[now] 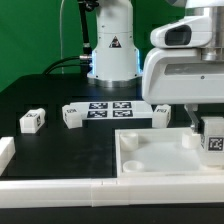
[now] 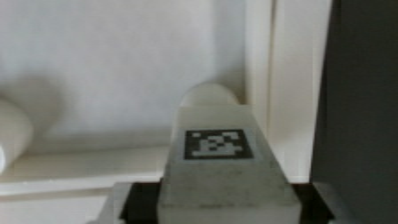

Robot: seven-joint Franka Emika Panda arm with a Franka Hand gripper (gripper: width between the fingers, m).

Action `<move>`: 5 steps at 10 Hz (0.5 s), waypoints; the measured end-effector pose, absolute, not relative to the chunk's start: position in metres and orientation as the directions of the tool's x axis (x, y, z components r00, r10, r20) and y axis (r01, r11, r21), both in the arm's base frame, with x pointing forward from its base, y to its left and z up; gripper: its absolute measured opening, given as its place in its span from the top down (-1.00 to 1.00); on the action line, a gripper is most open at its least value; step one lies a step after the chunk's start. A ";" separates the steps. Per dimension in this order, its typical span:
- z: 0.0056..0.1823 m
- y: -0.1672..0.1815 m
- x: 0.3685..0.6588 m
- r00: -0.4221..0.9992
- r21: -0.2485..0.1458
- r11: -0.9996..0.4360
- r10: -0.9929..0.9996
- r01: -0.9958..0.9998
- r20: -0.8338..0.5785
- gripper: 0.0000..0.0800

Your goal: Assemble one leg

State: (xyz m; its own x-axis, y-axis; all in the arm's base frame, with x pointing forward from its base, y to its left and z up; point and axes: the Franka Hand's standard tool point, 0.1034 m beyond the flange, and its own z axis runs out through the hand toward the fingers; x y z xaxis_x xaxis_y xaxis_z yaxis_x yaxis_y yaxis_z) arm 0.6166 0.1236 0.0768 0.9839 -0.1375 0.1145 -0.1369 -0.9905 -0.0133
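My end effector [image 2: 222, 200] is clamped on one leg [image 2: 217, 150]. In the wrist view the tagged block sits squeezed between the two dark pads [image 2: 135, 200], its narrower end pointing away from the camera toward a white wall. In the exterior view that leg [image 1: 213, 140] is at a corner socket under the end effector [image 1: 205, 128] at the exterior view's right, in the right part of the large white tray-like piece [image 1: 150, 150].

I take the pick-up as done, with the carry to the tray done or nearly so. I cannot tell from either view whether the leg's tip touches the tray or is just above it. By my judgement, what is left is any lining up and seating still needed, then screwing the leg tight in its corner socket and letting go.

Further out on the bench [image 1: 50, 150], nothing else looks assembled. The tray carries no other leg that I can see. Three loose blocks of the same kind lie apart from it: a far-left block [image 1: 33, 121] well off on its own, a second block [image 1: 72, 115] and a third block [image 1: 160, 112] at either end of the marker board [image 1: 110, 108].
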 end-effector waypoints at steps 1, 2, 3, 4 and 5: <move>0.076 0.124 0.616 0.943 -0.031 -0.951 -0.309 -0.308 0.122 0.27; 0.076 0.125 0.616 0.869 -0.047 -0.878 -0.479 -0.477 0.123 0.27; 0.076 0.125 0.616 0.795 -0.056 -0.804 -0.593 -0.591 0.124 0.27; 0.076 0.125 0.616 0.744 -0.062 -0.753 -0.657 -0.655 0.125 0.27; 0.076 0.125 0.616 0.669 -0.079 -0.677 -0.735 -0.732 0.111 0.27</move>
